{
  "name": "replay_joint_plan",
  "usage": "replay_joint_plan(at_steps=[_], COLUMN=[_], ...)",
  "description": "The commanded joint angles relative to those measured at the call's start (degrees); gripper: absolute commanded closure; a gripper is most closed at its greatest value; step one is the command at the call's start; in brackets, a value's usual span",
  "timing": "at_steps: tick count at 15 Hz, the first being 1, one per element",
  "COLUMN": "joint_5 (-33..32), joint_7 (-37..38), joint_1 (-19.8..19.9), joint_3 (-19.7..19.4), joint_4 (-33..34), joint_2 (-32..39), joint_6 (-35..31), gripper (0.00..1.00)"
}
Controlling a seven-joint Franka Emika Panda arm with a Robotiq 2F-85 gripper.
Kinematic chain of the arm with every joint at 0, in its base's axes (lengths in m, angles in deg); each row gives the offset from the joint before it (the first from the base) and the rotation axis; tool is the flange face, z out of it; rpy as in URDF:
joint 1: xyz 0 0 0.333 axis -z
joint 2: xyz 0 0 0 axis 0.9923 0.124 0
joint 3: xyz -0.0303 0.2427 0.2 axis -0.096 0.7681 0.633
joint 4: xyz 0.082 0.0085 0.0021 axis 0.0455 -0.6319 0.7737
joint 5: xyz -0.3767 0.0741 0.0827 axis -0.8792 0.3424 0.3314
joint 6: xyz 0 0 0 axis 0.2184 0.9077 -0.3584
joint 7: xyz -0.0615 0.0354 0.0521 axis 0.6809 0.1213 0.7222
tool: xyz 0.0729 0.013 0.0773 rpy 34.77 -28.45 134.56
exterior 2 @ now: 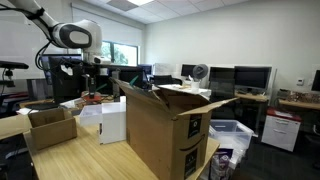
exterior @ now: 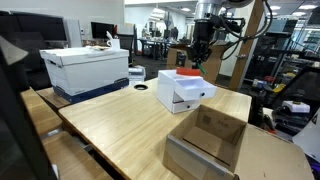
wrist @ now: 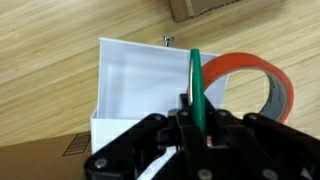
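Note:
In the wrist view my gripper (wrist: 197, 112) is shut on a thin green pen (wrist: 196, 80), which stands upright between the jaws. Straight below it is an open white box (wrist: 140, 85) with nothing showing inside. A red tape roll (wrist: 256, 72) hangs from my gripper, above the box's right side. In both exterior views the gripper (exterior: 199, 52) (exterior 2: 93, 68) hangs a little above the white box (exterior: 185, 92) (exterior 2: 112, 122) on the wooden table (exterior: 120, 125). A red object (exterior: 187, 72) shows above that box.
An open cardboard box (exterior: 210, 140) sits at the table's near corner. A large white box (exterior: 90, 62) with a blue bottom band rests on the table at the far left. In an exterior view a tall cardboard box (exterior 2: 165, 130) stands close to the camera, with a small open carton (exterior 2: 50, 125) at left.

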Motion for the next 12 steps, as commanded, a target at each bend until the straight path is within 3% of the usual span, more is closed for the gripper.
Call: replay_joint_plan(at_steps=[1,12], joint_5=[-0.79,1.22], joint_7=[-4.40,-17.40], joint_1=[0.29,-4.17], joint_3=[0.82,3.31], joint_4=[-5.35,-12.11], joint_2=[-5.94,-11.45], joint_6=[-1.94,-1.10], gripper=[0.95,0.95])
